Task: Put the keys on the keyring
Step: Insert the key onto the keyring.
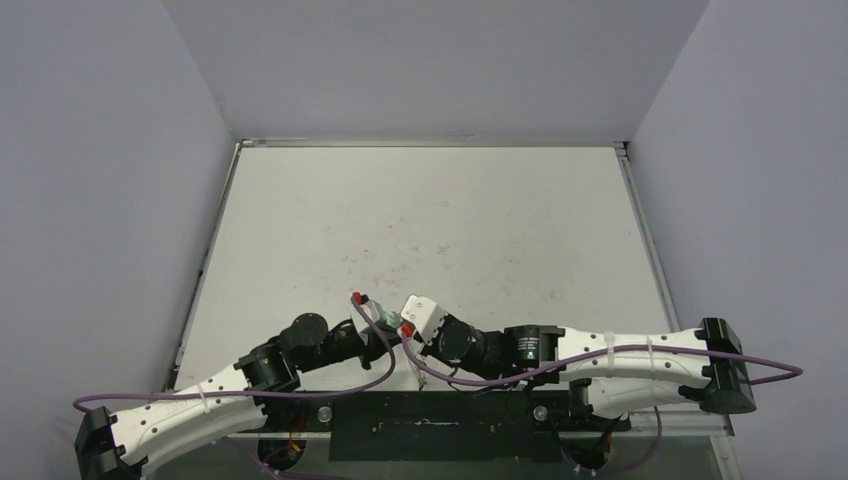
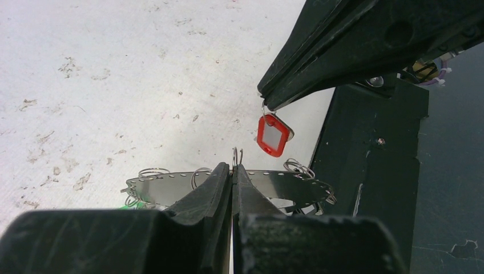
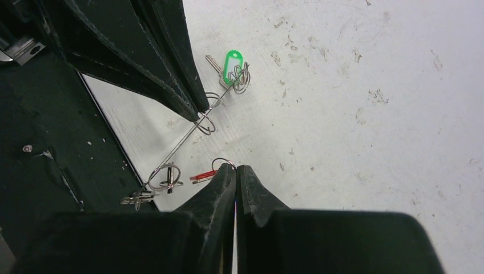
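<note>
Both tools are pressed tight together, no gap showing between the fingers on either one. The left tool (image 2: 233, 170) pinches a small wire ring (image 2: 237, 155) that stands up from the top edge of the keyring (image 2: 171, 185). That keyring is a thin perforated metal band stretching out to both sides of the tips, fringed with little loops. In the right wrist view the band shows edge-on, a thin line running slantwise under the left tool's tips.

The right tool (image 3: 236, 170) comes in above and just to the right of the left one, tips near but apart. It nips a small split ring (image 3: 224, 163), and from that ring the red tag (image 2: 273, 136) dangles, hanging just above the band to the right of the left tool's tips. As far as the left wrist view shows, it is clear of the metal.

At the end of the keyring farthest from the right tool lies the green tag (image 3: 233, 60), its silver key (image 3: 213, 63) poking out beside it. It is bunched against the end loops, and whether it is threaded on I can't tell. Under it all is the scuffed white worktop (image 1: 450, 220), with both tools low over its near edge beside the black mounting plate (image 2: 371, 171).
</note>
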### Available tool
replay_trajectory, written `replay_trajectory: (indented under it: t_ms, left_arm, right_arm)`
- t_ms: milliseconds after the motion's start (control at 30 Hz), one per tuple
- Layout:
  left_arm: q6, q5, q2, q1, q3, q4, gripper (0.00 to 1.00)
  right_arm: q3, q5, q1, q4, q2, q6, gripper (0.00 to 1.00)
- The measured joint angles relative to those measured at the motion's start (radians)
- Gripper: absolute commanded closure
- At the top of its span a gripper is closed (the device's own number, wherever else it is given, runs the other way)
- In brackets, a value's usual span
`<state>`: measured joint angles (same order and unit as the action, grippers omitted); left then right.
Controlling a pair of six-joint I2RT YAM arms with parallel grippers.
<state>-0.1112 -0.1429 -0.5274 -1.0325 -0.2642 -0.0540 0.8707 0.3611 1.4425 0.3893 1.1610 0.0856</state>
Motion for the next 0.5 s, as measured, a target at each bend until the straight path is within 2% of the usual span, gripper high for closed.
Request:
replay_trajectory:
  t_ms: [200,500]
  left_arm:
    - [0.000,0.000,0.000,0.000,0.000,-0.001,1.00]
    - [0.000,0.000,0.000,0.000,0.000,-0.002,1.00]
  right_arm:
    - [-0.040,0.002,0.000,-0.042,-0.035,-0.003,1.00]
    - [-0.050,0.000,0.000,-0.100,0.000,-0.030,1.00]
